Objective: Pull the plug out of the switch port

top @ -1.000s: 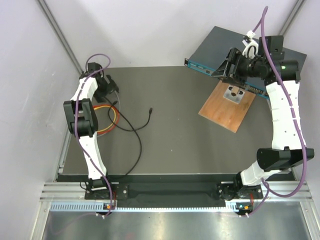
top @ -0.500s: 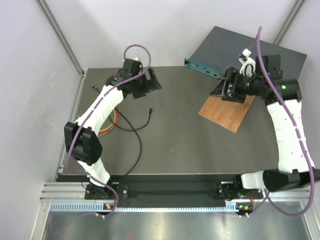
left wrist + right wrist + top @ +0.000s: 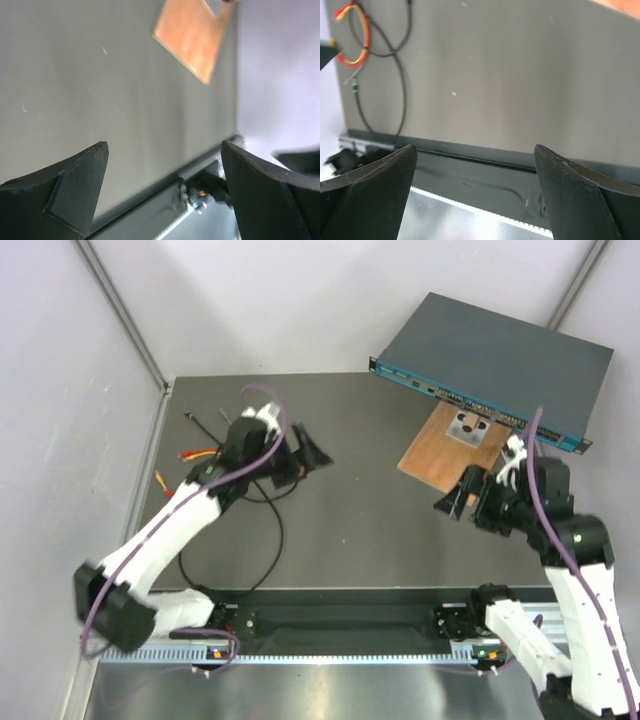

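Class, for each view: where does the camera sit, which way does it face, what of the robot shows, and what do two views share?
Top external: above and behind the bases, looking down at table, switch, left arm and right arm.
Left wrist: on the left arm, facing the wooden board; open left end effector shows.
Right wrist: on the right arm, facing the red-orange cable; open right end effector shows.
Shared: top external also shows the wooden board.

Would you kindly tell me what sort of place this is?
Probably a robotics lab test cell: a left arm and right arm bolted at a table edge, plain panels enclosing it, a switch and loose cables as props.
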Motion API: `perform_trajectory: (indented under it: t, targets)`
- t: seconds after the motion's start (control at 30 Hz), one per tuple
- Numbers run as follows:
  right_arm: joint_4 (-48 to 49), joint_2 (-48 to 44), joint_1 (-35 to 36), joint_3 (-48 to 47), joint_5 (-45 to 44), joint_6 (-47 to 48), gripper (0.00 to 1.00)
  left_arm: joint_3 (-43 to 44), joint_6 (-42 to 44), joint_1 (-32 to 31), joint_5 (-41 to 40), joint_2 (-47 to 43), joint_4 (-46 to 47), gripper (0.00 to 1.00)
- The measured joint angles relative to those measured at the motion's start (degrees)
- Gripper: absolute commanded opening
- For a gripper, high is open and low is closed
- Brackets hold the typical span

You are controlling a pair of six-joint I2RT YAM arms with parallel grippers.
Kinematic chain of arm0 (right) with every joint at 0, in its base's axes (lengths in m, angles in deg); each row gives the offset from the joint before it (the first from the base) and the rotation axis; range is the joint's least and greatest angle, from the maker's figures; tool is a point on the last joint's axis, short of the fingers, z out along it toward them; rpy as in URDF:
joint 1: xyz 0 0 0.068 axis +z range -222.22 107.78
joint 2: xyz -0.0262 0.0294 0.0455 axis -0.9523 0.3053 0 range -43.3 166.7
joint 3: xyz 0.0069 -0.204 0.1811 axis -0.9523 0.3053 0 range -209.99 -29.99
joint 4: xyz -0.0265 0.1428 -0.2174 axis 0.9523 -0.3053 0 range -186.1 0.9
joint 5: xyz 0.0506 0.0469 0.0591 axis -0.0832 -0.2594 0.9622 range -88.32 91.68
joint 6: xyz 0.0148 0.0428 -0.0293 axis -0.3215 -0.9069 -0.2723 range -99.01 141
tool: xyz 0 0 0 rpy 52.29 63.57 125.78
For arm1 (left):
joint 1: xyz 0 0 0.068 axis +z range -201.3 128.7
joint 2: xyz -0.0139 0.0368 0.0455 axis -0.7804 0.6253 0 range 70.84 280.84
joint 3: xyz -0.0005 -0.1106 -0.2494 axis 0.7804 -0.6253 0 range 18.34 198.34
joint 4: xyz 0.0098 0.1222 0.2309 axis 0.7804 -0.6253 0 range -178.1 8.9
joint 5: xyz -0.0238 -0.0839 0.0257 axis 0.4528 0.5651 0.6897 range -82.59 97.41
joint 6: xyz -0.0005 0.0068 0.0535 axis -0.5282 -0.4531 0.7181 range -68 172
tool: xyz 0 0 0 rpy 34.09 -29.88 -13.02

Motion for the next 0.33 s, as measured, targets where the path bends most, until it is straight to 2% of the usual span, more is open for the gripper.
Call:
perform_trajectory:
  t: [0.17,0.33]
  targets:
    - [1.6,-11.0,0.0,12.4,-4.2,-3.7,1.0,-20.3,-8.0,-0.2,0.2,-22.8,6.0,0.99]
    - [4.5,-21.7,0.0,22.4,-5.0,-7.9,1.0,-36.3,-17.8,0.2,-0.5,-42.3,12.3,0.99]
